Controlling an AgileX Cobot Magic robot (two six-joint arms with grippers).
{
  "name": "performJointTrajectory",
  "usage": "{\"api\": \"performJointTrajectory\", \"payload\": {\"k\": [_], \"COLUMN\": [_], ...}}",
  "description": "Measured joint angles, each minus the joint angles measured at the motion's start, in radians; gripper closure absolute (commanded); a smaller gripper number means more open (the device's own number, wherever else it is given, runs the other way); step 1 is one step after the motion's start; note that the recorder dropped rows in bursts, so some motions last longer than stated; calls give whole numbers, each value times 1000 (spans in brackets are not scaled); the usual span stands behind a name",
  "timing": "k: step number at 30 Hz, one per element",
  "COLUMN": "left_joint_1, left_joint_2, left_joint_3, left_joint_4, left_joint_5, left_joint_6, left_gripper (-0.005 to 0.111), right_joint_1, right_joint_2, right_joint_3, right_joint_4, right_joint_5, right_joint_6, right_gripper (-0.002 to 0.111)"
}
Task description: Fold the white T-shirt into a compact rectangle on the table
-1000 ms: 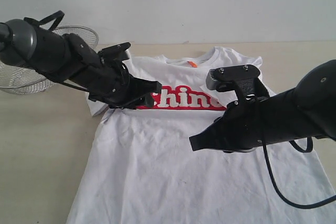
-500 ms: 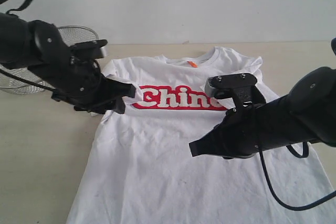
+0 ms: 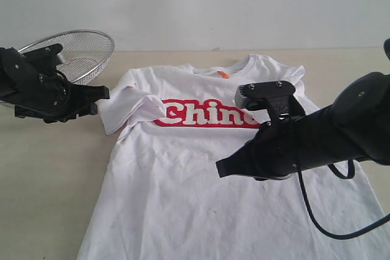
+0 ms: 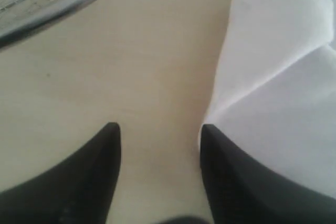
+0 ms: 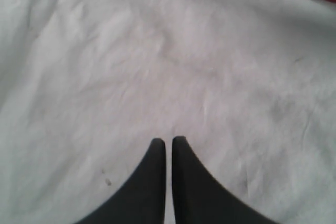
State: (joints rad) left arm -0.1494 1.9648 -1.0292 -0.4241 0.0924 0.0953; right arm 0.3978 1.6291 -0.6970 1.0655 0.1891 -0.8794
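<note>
Left gripper [image 4: 160, 127] hangs, jaws apart, beside the shirt [image 3: 183, 168], likely to grab its edge; right gripper [image 5: 169, 140] hovers above, jaws together.

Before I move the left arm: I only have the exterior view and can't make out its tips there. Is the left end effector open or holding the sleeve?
Observer: Open; the left end effector has only bare table between its jaws.
Operator: Where's the shirt?
Observer: The white T-shirt has its edge right beside one finger.
Operator: And the right one?
Observer: The right end effector is shut over plain white fabric, nothing between its tips.
</note>
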Motion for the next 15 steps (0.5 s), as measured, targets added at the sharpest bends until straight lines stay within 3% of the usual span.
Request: {"api": "performJointTrajectory", "payload": {"k": [11,15], "left_joint_1": [-2,-32], "left_joint_2": [71,98], "left_joint_3": [-126,-148], "left_joint_4": [-30,-52], "left_joint_5": [64,75], "left_joint_6": [6,42], "left_gripper": [62,62], "right_joint_1": [0,0], "right_joint_2": [0,0], "right_joint_3": [0,0], "right_joint_4": [0,0], "right_joint_5": [-19,-28], "right_joint_6": [-2,-2], "right_gripper": [109,109]}}
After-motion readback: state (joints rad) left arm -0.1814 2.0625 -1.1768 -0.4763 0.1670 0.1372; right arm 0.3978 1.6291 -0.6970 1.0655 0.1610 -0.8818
